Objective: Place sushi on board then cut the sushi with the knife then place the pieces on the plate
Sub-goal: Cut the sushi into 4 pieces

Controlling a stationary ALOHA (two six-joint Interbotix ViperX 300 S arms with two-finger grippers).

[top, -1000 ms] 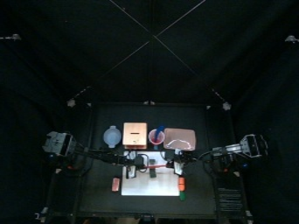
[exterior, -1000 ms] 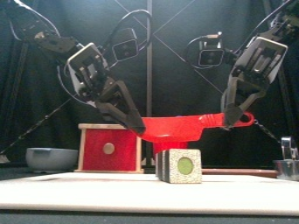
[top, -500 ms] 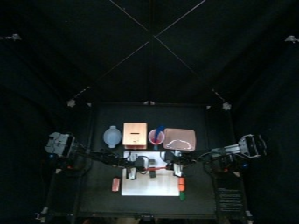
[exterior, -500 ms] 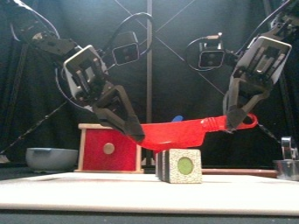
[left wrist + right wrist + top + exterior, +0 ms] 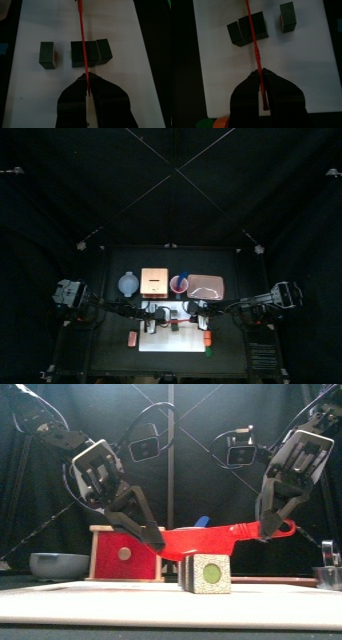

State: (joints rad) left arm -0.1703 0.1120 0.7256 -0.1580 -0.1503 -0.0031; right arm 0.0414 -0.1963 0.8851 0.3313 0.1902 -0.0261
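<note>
Board [image 5: 137, 75] carries four sushi pieces [image 5: 48, 54]; left claw [image 5: 87, 79] and right claw [image 5: 260, 74] pinch red knife [image 5: 81, 30].

Four sushi pieces [image 5: 47, 54], one red knife [image 5: 207, 539], one white board [image 5: 133, 60]

Above the white cutting board [image 5: 80, 599], the left arm [image 5: 56, 432] and the right arm [image 5: 322, 412] are black jointed links; each carries a pale grey block [image 5: 96, 469] with dark slots, and the left gripper [image 5: 152, 541] and right gripper [image 5: 269, 524] taper into glossy black jaws
</note>
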